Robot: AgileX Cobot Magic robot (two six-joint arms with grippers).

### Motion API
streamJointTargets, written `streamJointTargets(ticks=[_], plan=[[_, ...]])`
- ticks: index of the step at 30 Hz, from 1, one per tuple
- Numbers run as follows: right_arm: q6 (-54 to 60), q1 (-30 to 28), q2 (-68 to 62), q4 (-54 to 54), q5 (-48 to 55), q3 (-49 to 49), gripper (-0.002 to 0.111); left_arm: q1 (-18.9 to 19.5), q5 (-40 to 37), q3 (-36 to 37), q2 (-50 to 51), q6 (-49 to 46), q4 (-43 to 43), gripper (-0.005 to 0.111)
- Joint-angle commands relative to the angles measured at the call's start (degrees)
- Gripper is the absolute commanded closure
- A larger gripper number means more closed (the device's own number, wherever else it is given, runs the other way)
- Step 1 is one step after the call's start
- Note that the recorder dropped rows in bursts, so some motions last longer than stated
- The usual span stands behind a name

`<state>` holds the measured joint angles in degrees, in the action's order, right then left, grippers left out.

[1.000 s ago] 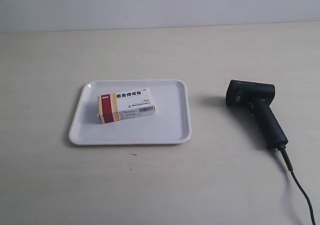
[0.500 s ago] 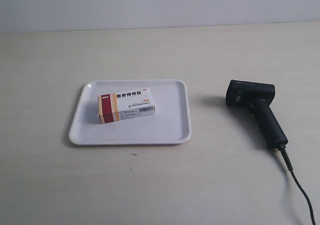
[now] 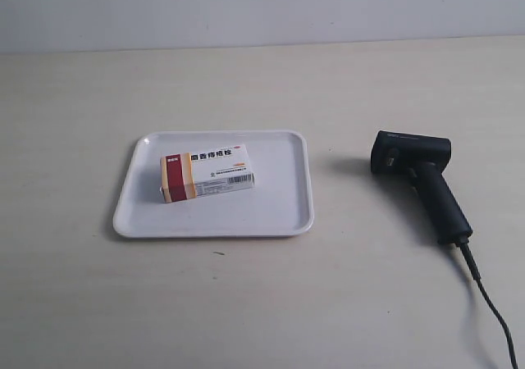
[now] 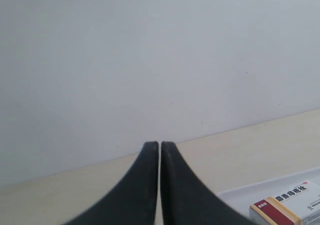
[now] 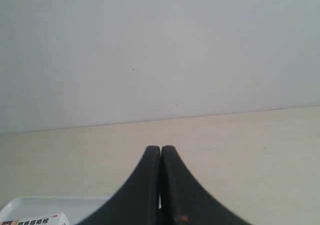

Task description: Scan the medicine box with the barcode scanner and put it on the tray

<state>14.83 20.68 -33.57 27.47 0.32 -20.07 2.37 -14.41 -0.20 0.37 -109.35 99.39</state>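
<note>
Our left gripper (image 4: 159, 146) has its two black, curved fingers pressed together, holding nothing; our right gripper (image 5: 160, 149) is likewise closed and empty. Both hang clear of the table, so neither shows in the exterior view.

Beyond them, the medicine box (image 3: 207, 172) lies flat on the tray (image 3: 283, 213), toward the tray's 10 o'clock area, its long axis running roughly 9 to 3 o'clock with the dark red and tan bands at the 9 o'clock end. A barcode shows on the side facing the camera. We judge the carton light and thin-walled: cardboard that will dent under a hard squeeze, with a smooth printed skin that may slip a little. We would take it across its short width, near the middle of its length, pinching gently and leaving the barcode face uncovered.

The tray is white moulded plastic, rectangular with rounded corners and a low raised rim, glossy and stiff; its rim could catch a finger coming in low.

At 3 o'clock from the tray, well apart from it, the barcode scanner (image 3: 420, 179) lies on its side: hard black plastic, boxy head toward 11 o'clock, long handle running toward 5 o'clock, its cable (image 3: 490, 309) trailing off the bottom edge. We think it heavier and rigid; the handle is the place to grasp, and the cable may drag.

The table (image 3: 246, 303) is pale, matte and faintly grained.
</note>
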Motion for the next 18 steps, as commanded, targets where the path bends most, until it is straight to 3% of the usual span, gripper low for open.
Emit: streamJointTargets(ticks=[1, 4, 8, 11, 18], plan=[[0.2, -0.4, 0.2, -0.1, 0.0, 0.2, 0.108, -0.2, 0.2, 0.2, -0.4, 6.3, -5.0, 0.103], [0.2, -0.4, 0.2, -0.1, 0.0, 0.2, 0.108, -0.2, 2.2, 0.2, -0.4, 28.0, -26.8, 0.103], [0.2, -0.4, 0.2, -0.1, 0.0, 0.2, 0.108, -0.2, 3.1, 0.2, -0.4, 74.2, -68.5, 0.103], [0.2, -0.4, 0.2, -0.1, 0.0, 0.2, 0.108, -0.2, 2.9, 0.2, -0.4, 97.7, -87.4, 0.103], [0.2, -0.4, 0.2, -0.1, 0.0, 0.2, 0.108, -0.2, 2.5, 0.2, -0.4, 100.9, -89.8, 0.103]])
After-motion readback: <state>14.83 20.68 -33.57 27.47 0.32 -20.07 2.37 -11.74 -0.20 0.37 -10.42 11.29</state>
